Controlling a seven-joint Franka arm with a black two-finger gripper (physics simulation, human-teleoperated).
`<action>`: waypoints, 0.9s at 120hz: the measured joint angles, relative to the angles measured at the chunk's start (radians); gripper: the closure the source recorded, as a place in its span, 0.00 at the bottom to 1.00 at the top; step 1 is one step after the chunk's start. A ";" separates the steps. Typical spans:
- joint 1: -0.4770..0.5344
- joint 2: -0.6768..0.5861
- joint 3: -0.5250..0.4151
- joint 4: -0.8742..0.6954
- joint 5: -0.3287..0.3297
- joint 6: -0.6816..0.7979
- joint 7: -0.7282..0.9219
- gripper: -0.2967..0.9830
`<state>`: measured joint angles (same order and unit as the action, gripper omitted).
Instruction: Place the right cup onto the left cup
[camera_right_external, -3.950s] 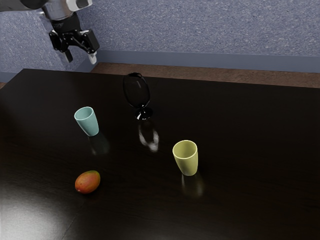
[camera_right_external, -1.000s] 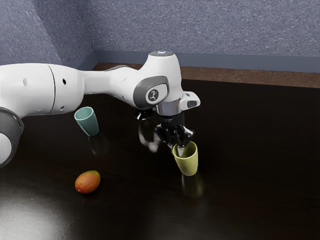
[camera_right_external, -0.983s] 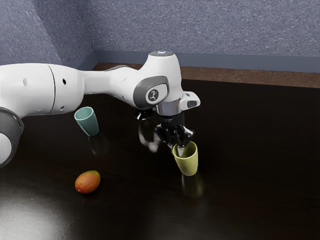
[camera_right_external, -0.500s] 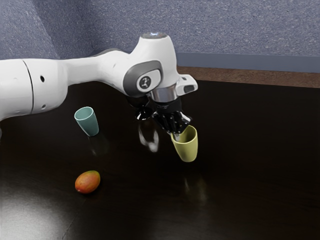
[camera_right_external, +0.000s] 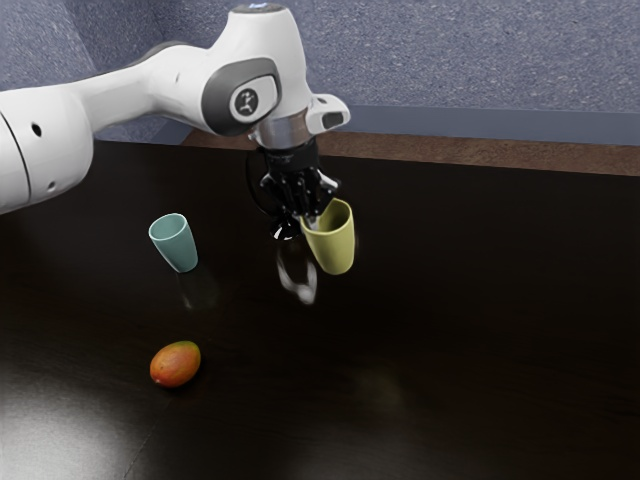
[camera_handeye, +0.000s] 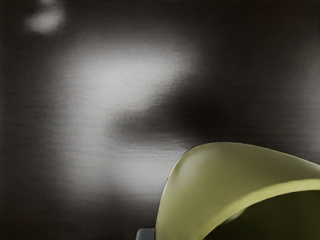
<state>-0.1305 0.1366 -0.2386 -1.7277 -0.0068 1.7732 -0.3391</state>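
Two cups, one mango (camera_right_external: 176, 365), one dark stemmed glass (camera_right_external: 285, 229). Yellow cup (camera_right_external: 335, 247): smooth, narrowing to its base, slightly tilted, raised off the desk (camera_right_external: 480, 330), pinched at the rim by the jaws (camera_right_external: 309, 220). Landmark, teal cup (camera_right_external: 175, 245): yellow cup and glass toward the exterior view's right; mango on the camera side; desk's far edge behind, well apart; room between it and mango.

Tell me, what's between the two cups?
In the exterior view, the foot of a dark glass shows between the teal cup and the yellow cup.
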 joint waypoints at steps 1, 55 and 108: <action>0.000 -0.001 0.003 0.000 0.000 -0.001 0.001 0.85; 0.004 -0.050 0.177 -0.005 0.000 -0.044 0.051 0.85; -0.008 -0.073 0.295 -0.014 0.001 -0.057 0.113 0.85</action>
<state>-0.1383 0.0637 0.0569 -1.7414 -0.0054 1.7167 -0.2266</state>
